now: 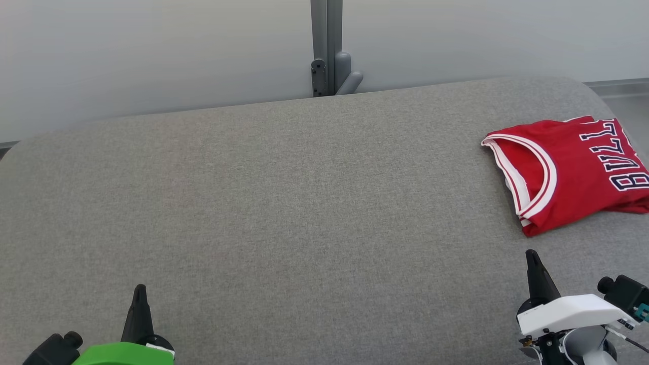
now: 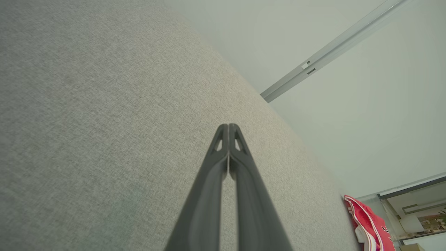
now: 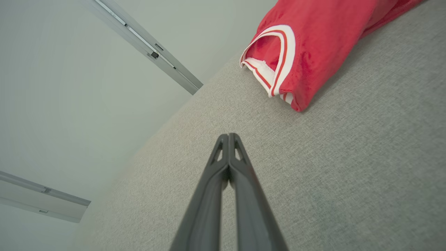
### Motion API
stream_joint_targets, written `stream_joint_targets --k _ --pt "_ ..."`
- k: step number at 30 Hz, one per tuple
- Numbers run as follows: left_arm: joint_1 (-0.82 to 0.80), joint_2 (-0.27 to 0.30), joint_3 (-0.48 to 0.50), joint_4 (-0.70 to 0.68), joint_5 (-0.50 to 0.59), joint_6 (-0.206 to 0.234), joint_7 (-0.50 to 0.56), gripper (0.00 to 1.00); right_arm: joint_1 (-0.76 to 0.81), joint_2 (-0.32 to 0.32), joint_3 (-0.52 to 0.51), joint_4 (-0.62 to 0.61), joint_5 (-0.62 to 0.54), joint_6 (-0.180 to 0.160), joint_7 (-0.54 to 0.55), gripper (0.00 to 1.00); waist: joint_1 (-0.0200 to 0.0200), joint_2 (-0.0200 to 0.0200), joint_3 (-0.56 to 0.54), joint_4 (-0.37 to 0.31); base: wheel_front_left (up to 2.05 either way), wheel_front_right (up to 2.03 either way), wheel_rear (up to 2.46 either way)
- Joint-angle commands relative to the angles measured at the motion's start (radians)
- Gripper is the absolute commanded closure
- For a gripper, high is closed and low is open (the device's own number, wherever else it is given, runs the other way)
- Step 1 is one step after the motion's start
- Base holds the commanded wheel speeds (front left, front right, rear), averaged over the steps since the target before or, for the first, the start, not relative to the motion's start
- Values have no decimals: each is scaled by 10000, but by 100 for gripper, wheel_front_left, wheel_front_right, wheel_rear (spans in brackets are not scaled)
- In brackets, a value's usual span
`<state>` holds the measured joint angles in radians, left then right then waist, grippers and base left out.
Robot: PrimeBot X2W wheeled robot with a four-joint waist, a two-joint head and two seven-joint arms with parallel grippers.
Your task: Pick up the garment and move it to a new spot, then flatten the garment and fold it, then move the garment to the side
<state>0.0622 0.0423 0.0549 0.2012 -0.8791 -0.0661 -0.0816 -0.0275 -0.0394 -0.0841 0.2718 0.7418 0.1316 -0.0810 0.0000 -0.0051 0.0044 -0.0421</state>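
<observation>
Jersey (image 1: 573,172) lies folded, long axis crosswise; my right claw (image 1: 531,256), pressed together, sits nearer, just short of its front corner; my left claw (image 1: 139,291), likewise closed, is well apart leftward.

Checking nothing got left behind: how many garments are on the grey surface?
1: a red jersey, folded, at the far right of the grey padded surface, just beyond the right gripper. More could lie past the head view's right edge.

Bright, even, diffuse light, soft faint shadows, sharp focus, wide-angle stretch in wrist views.
</observation>
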Motion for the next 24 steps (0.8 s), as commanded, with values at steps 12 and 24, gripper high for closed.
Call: stream_joint_targets --k 12,24 --pt "-567 71 153 13 -1641 -199 406 100 -356 -84 -107 -193 1926 -6 437 100 0 22 -2 64 0 0 0" --pt "-808 81 232 95 -2780 -297 721 100 -448 -96 -158 -228 3285 -7 745 100 0 26 -4 120 0 0 0"
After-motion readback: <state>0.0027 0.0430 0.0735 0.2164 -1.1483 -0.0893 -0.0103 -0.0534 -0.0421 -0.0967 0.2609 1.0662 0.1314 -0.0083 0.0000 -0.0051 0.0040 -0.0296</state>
